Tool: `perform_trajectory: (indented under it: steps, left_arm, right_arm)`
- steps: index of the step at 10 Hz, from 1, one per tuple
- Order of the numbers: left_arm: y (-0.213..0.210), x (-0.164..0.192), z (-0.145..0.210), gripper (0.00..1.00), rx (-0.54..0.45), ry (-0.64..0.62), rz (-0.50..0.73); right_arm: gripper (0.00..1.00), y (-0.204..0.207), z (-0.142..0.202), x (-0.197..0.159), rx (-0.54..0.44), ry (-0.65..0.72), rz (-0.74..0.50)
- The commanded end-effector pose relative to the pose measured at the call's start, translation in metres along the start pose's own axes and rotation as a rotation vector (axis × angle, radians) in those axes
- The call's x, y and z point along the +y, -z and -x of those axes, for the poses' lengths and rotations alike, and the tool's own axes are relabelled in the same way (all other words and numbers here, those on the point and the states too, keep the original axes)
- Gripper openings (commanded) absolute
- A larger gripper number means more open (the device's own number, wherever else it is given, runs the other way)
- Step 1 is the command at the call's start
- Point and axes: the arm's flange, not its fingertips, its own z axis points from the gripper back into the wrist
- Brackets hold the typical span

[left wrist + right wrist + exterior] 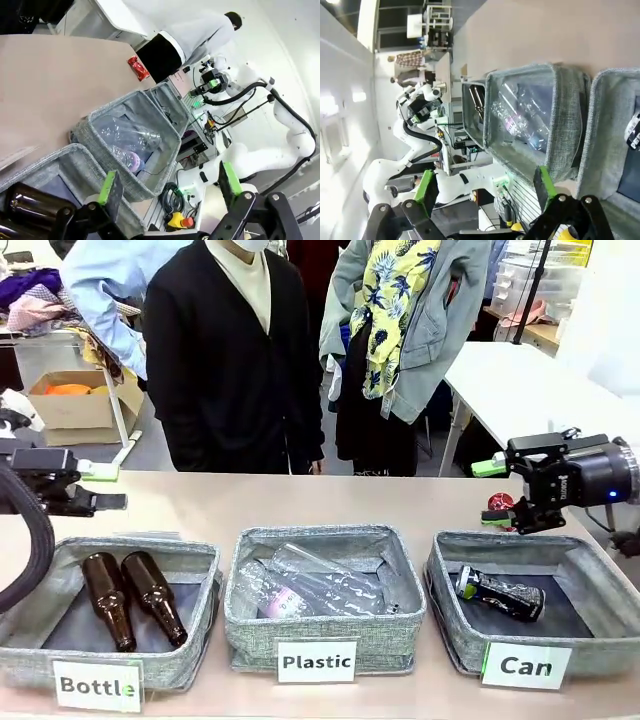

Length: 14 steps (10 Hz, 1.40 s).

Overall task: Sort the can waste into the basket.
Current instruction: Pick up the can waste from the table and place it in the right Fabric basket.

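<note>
Nearest us, the Can basket (455, 635) holds the black can (500, 595) on its dark floor, in front of and lower than our right gripper (493, 493), which is spread and empty. The crushed red can (501, 502) lies on bare table (300, 502) behind the basket's far rim. It seems framed by that gripper, though the left wrist view shows them apart. Our left gripper (108, 487), likewise spread, hovers behind the Bottle basket (25, 660). Open table runs beyond.
</note>
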Motion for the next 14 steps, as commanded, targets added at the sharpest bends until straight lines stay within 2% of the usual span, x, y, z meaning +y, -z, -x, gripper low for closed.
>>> perform_trajectory:
  steps: [1, 6, 7, 8, 9, 10, 11, 12, 13, 14]
  left_arm:
    - [-0.006, 0.001, 0.007, 1.00, 0.005, -0.008, 0.008]
    - [-0.006, 0.001, 0.007, 1.00, 0.005, -0.008, 0.008]
    - [-0.006, 0.001, 0.007, 1.00, 0.005, -0.008, 0.008]
    - [-0.006, 0.001, 0.007, 1.00, 0.005, -0.008, 0.008]
    - [-0.006, 0.001, 0.007, 1.00, 0.005, -0.008, 0.008]
    - [-0.006, 0.001, 0.007, 1.00, 0.005, -0.008, 0.008]
    - [-0.006, 0.001, 0.007, 1.00, 0.005, -0.008, 0.008]
    - [-0.006, 0.001, 0.007, 1.00, 0.005, -0.008, 0.008]
    - [-0.006, 0.001, 0.007, 1.00, 0.005, -0.008, 0.008]
    - [-0.006, 0.001, 0.007, 1.00, 0.005, -0.008, 0.008]
  right_arm:
    - [1.00, 0.000, 0.000, 0.004, -0.001, -0.004, -0.014]
    - [1.00, 0.001, 0.001, 0.001, 0.004, -0.003, 0.001]
    - [1.00, -0.003, -0.012, 0.018, -0.125, -0.189, 0.470]
    - [1.00, -0.018, -0.029, 0.029, -0.282, -0.260, 0.747]
    - [1.00, -0.032, -0.042, 0.030, -0.348, -0.254, 1.049]
    - [1.00, -0.042, -0.054, 0.026, -0.355, -0.262, 1.206]
    - [1.00, -0.047, -0.064, 0.022, -0.396, -0.252, 1.264]
    - [1.00, -0.050, -0.067, 0.020, -0.414, -0.266, 1.243]
    - [1.00, -0.052, -0.063, 0.025, -0.471, -0.323, 1.110]
    - [1.00, -0.063, -0.066, 0.030, -0.311, -0.395, 0.884]
